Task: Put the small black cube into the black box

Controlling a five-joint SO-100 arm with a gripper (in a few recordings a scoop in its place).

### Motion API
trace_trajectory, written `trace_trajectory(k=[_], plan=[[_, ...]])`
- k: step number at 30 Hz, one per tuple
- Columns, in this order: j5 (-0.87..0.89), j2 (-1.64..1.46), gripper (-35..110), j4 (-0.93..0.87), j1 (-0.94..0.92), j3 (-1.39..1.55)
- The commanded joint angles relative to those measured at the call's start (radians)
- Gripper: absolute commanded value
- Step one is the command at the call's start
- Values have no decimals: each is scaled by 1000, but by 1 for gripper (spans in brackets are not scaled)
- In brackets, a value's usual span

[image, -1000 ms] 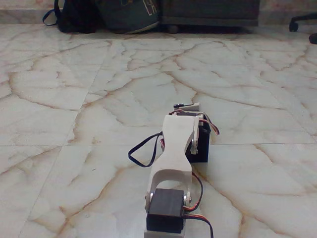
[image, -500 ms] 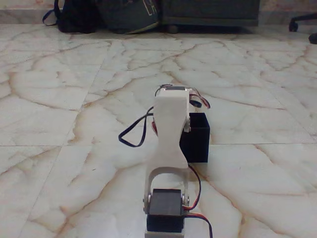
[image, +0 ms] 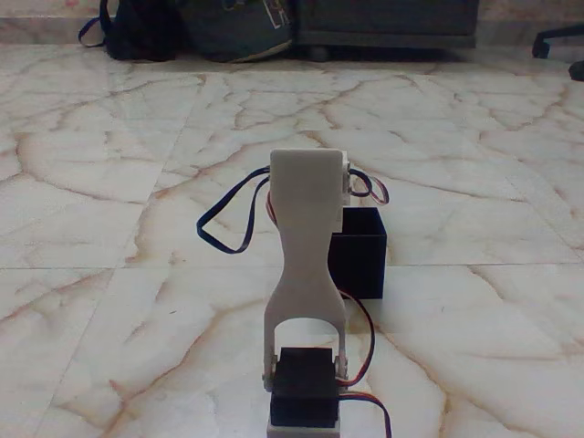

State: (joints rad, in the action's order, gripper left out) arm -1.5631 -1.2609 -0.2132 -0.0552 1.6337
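Note:
The black box [image: 361, 260] stands on the marble floor, mouth up, just behind and to the right of my white arm link [image: 308, 233]. That link rises almost upright from the black servo [image: 306, 391] at the base and covers the box's left side. My gripper is hidden behind the link's wide top end, where red and blue wires [image: 225, 222] loop out. The small black cube is hidden; the inside of the box cannot be seen from this low angle.
Marble floor tiles [image: 109, 274] spread out on all sides of the arm and box. Dark bags [image: 192, 27] and a low piece of furniture [image: 392, 23] line the far wall. A chair's foot [image: 558, 38] shows at the far right.
The white link has swung up and back from leaning low over the box to nearly upright. The box's front and right wall show more now. The box has not moved.

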Motion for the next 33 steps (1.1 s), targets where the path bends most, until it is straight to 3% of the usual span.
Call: trace_trajectory(k=[1, 17, 21, 28, 33], plan=[[0, -129, 7, 18, 18, 91], [-14, -770, 7, 117, 31, 876], [-14, -927, 7, 247, 34, 1112], [-12, -1118, 7, 288, 28, 1356], [6, -1154, 6, 94, 17, 1374]])
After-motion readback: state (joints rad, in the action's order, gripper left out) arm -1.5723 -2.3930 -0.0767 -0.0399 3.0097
